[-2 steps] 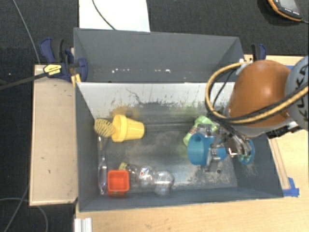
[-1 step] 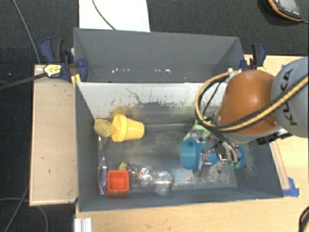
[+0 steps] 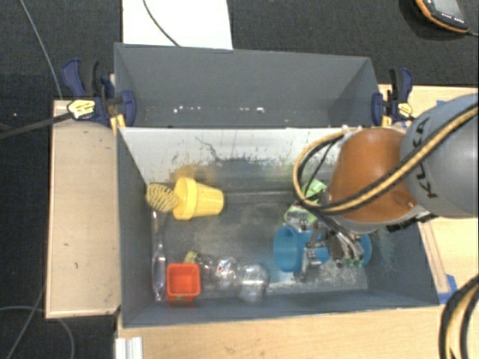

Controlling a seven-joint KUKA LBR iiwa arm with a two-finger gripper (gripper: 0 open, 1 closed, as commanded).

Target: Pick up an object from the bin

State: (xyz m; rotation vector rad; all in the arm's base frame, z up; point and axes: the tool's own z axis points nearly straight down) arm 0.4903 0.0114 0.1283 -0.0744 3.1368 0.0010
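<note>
My gripper [image 3: 338, 250] is low in the bin's right part, under the arm's orange cover. It sits right against a blue cup-like thing [image 3: 287, 248] lying to its left on the bin floor. Part of the blue thing reaches in under the gripper, and I cannot tell whether it is held. A small green and white thing [image 3: 313, 190] peeks out just above, mostly hidden by the cover.
A yellow cone-shaped thing [image 3: 197, 199] with a yellow ribbed piece [image 3: 162, 195] lies at the left. Along the front wall lie an orange-red block [image 3: 182, 282] and a crumpled clear plastic thing [image 3: 236, 274]. The arm covers the bin's right side.
</note>
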